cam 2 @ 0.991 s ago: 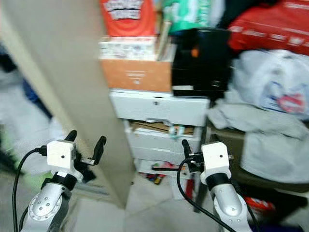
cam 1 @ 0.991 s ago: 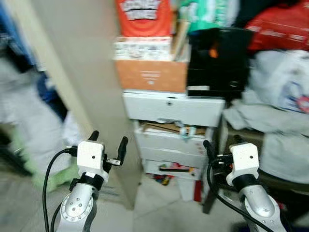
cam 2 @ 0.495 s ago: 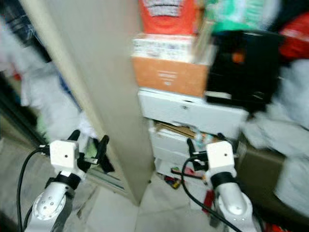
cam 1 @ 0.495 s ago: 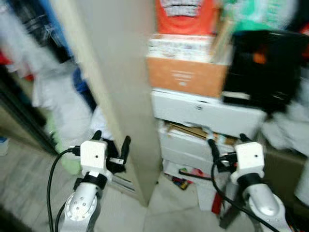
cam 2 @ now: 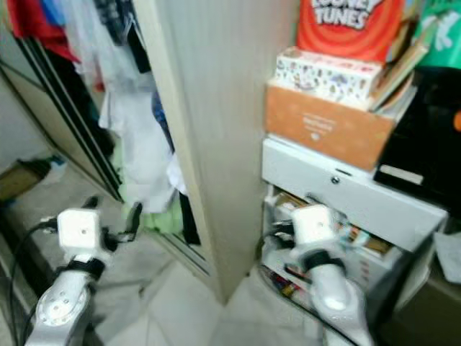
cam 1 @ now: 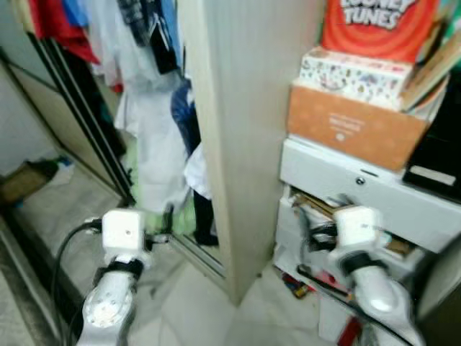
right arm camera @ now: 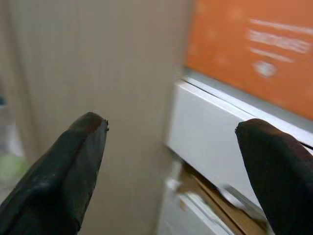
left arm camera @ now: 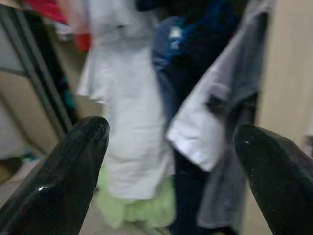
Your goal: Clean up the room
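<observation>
Red box (cam 1: 378,25) top cropped; right hand (cam 1: 317,234) blurred.

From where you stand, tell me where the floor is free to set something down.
The light tiled floor lies bare between the left gripper and the tall beige wardrobe panel, running forward to the panel's foot. It is crowded under the white plastic drawer unit, where small items litter the floor, and beneath the hanging white garment.
</observation>
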`<state>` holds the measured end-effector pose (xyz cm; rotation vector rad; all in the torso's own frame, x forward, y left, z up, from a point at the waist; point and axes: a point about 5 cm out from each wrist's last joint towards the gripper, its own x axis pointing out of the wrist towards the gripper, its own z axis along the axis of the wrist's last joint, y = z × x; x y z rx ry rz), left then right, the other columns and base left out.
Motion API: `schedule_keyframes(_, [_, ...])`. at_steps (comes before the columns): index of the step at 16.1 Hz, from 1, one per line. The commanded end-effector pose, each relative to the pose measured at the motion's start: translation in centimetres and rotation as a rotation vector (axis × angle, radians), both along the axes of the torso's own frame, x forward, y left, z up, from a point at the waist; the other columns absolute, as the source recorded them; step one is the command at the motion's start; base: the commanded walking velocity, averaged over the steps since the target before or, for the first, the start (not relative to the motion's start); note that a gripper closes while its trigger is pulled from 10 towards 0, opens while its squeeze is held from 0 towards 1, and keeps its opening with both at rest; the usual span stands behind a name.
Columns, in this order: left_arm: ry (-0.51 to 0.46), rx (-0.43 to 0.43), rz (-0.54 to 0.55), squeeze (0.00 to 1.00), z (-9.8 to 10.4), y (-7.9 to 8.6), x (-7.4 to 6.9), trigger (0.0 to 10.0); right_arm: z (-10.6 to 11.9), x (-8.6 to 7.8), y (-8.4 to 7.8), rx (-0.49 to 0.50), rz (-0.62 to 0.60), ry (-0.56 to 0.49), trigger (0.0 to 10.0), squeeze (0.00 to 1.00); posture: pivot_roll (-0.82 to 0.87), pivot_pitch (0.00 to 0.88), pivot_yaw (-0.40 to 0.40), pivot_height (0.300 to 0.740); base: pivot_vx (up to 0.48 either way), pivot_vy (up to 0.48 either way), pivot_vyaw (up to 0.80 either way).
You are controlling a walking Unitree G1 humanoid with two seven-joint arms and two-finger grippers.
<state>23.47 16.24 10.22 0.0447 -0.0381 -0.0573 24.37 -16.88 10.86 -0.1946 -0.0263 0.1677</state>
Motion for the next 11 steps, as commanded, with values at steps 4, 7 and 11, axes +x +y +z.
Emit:
schedule_keyframes(4, [-0.024, -0.009, 0.036, 0.0, 0.3, 0.0, 0.6, 10.0, 0.1, 0.5, -0.7, -0.012, -0.011, -0.01, 10.0, 0.0, -0.21, 0.0, 0.079, 0.74, 0.0, 0.0, 0.8])
schedule_keyframes(7, [-0.06, 0.006, 0.092, 0.0, 0.8, 0.8, 1.0, 10.0, 0.3, 1.6, 0.0, 0.0, 0.034, -0.023, 10.0, 0.0, -0.15, 0.0, 0.031, 0.74, 0.0, 0.0, 0.21])
schedule_keyframes(11, [-0.08, 0.015, 0.202, 0.0, 1.3, 2.7, 0.3, 10.0, 1.0, 3.9, 1.3, 0.006, 0.115, -0.033, 10.0, 0.0, -0.07, 0.0, -0.027, 0.74, 0.0, 0.0, 0.0])
